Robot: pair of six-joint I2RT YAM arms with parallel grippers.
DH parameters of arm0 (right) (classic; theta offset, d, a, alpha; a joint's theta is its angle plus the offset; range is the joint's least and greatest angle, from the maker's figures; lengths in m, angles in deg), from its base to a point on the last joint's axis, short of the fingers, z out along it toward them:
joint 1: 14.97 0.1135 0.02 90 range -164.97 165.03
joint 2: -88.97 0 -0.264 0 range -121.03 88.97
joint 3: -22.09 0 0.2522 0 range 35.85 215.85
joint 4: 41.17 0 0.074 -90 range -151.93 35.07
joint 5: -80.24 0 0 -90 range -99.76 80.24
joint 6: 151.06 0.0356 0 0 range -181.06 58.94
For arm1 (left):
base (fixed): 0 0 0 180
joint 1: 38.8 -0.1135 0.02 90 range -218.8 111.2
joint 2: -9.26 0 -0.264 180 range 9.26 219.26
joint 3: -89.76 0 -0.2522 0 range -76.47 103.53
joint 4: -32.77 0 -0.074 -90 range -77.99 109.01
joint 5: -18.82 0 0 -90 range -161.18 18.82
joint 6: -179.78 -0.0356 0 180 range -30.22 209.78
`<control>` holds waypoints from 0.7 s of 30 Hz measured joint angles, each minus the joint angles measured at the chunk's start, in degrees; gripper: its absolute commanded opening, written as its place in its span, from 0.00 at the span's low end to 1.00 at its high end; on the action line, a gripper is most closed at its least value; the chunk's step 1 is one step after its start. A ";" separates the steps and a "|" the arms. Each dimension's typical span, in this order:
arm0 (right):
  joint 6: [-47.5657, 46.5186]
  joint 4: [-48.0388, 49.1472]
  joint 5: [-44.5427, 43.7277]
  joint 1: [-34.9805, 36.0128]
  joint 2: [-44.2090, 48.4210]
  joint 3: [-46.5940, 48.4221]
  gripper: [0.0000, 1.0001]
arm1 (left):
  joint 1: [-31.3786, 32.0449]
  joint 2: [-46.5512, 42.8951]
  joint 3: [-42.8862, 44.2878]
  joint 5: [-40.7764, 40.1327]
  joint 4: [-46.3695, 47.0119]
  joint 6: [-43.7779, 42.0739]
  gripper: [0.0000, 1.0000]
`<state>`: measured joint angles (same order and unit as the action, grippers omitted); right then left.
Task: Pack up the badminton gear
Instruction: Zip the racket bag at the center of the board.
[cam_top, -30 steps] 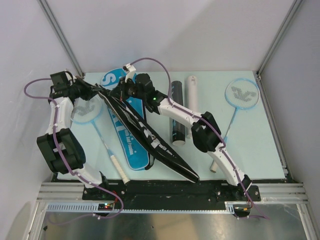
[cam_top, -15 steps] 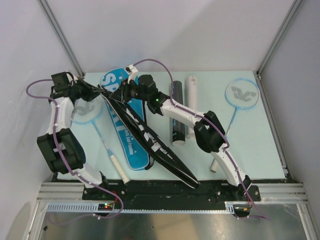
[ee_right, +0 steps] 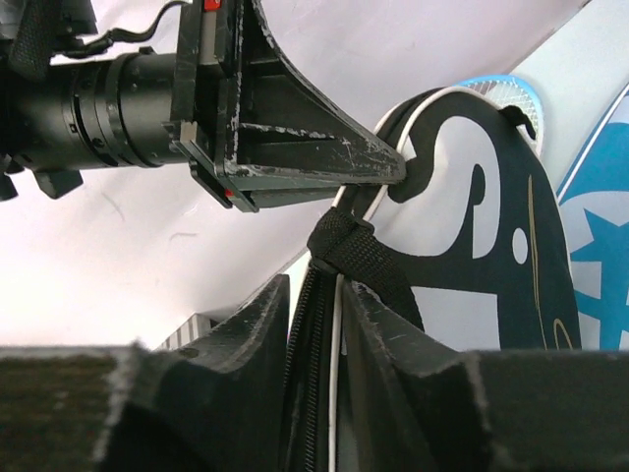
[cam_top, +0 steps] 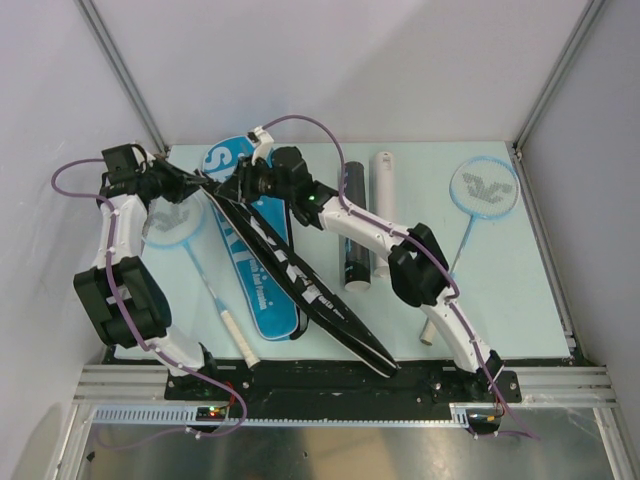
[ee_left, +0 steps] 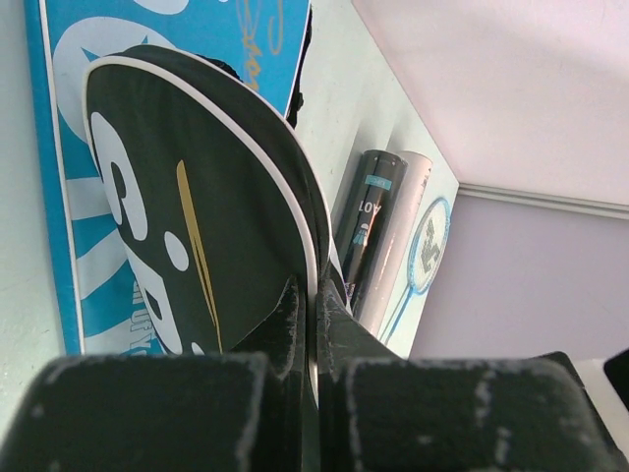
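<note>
Pale green table (cam_top: 520,290), seen from above. Propped up on its long edge: a long black cover (cam_top: 330,315) with white lettering, slanting from the far left corner down to the middle of the near edge.

Left claw (ee_left: 313,295) at the far end of that cover, closed tight on its white-piped rim, one finger pressed against each side.

Right claw (ee_right: 314,295) just beside the left one, a little further along the same rim. Fingers only slightly apart, astride the zipped edge and white piping, with a black strap (ee_right: 344,246) just above them. Impossible to tell whether pressing on the fabric or merely standing around it.

Flat on the table, beneath and to the left of the black cover: a blue cover (cam_top: 262,300) with large white letters, running from the far edge toward the near edge.

Further left, partly under the left arm (cam_top: 120,290): a racket (cam_top: 175,222), head toward the far left corner, white handle close to the near edge.

Right of the covers, side by side: a black tube (cam_top: 352,240) and a white tube (cam_top: 383,185), both lying lengthwise from far to near.

Near the far right corner: a second racket (cam_top: 483,187) with a blue-rimmed head, shaft slanting toward the near edge and passing behind the right arm (cam_top: 415,265).
</note>
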<state>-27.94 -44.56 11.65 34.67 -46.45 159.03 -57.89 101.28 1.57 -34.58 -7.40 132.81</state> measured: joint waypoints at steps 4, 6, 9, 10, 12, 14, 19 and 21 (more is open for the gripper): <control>0.11 -2.01 -1.46 0.39 -0.59 3.17 0.44 | -0.07 0.00 -0.04 0.02 0.20 0.00 0.00; 0.09 -1.99 -2.27 0.87 -1.01 4.83 0.45 | -0.07 0.00 -0.07 0.02 0.20 0.02 0.00; -0.11 -1.90 -3.23 1.66 -1.57 6.58 0.45 | -0.07 0.00 -0.07 0.02 0.22 0.02 0.00; -0.15 -1.81 -3.58 1.84 -1.92 7.37 0.45 | -0.07 0.00 -0.09 0.02 0.24 0.00 0.00; -0.20 -1.84 -3.96 2.27 -2.19 7.89 0.45 | -0.07 0.00 -0.11 0.02 0.26 0.02 0.00; -0.35 -1.88 -4.07 2.56 -2.29 7.89 0.45 | -0.07 0.00 -0.11 0.02 0.28 0.02 0.00; -0.59 -1.86 -4.33 2.32 -2.38 7.43 0.46 | -0.07 0.00 -0.22 0.07 0.44 0.02 0.00; -0.66 -1.86 -4.22 1.90 -2.38 6.99 0.46 | -0.07 0.00 -0.24 0.07 0.52 0.02 0.00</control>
<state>-28.59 -46.42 7.44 36.58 -48.83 166.02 -57.96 101.28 1.33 -34.51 -6.88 132.83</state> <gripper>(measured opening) 0.452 0.018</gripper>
